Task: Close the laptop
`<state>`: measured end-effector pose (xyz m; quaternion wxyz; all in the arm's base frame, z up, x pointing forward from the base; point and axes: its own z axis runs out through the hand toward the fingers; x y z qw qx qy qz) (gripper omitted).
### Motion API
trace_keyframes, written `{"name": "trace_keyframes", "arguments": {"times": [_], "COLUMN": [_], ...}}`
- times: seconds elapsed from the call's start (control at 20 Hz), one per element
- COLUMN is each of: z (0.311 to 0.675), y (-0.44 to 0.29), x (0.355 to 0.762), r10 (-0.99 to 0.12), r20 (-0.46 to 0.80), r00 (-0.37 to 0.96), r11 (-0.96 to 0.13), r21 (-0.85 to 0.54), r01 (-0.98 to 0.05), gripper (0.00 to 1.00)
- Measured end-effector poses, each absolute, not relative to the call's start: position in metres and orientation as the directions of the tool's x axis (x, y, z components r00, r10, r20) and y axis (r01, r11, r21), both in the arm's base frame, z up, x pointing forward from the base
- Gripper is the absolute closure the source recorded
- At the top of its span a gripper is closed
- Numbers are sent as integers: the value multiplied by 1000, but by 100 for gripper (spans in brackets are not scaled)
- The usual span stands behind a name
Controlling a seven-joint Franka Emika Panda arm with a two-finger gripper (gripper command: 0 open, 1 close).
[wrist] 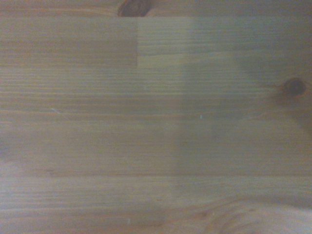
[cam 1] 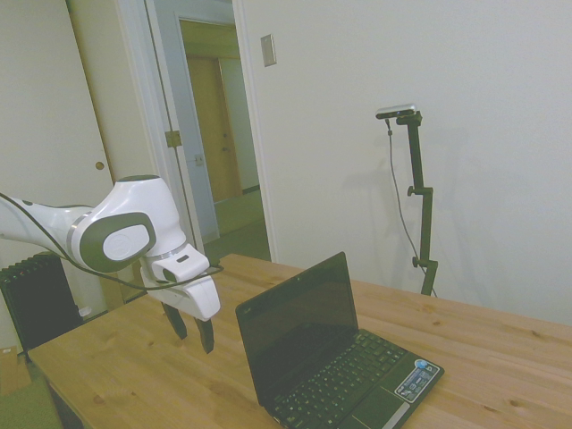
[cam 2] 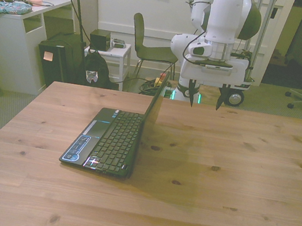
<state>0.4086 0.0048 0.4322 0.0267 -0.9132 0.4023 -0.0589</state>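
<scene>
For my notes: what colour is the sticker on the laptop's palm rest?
Blue and white; the sticker on the laptop shows best in the side view.

The laptop (cam 2: 112, 140) sits open on the wooden table (cam 2: 215, 183), toward the front view's left, its lid upright and seen edge-on, keyboard facing the front view's left. The gripper (cam 2: 205, 97) hangs above the table's far edge, behind the lid, fingers spread apart and empty. A chair (cam 2: 151, 47) stands beyond.
</scene>
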Motion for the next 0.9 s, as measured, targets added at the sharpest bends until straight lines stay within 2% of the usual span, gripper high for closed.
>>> {"name": "trace_keyframes", "arguments": {"times": [0.15,0.35,0.55,0.85,0.9], "z": [434,460,483,511,515], "y": [5,20,19,-24,-31], "x": [410,427,456,505,511], "r10": [-741,-756,-790,-851,-858], "r20": [91,125,140,118,117], "r00": [665,642,598,512,500], "r11": [-672,-654,-614,-525,-513], "r21": [-98,-128,-159,-174,-176], "r01": [-734,-746,-773,-833,-840], "gripper": [0,0,0,0,100]}}
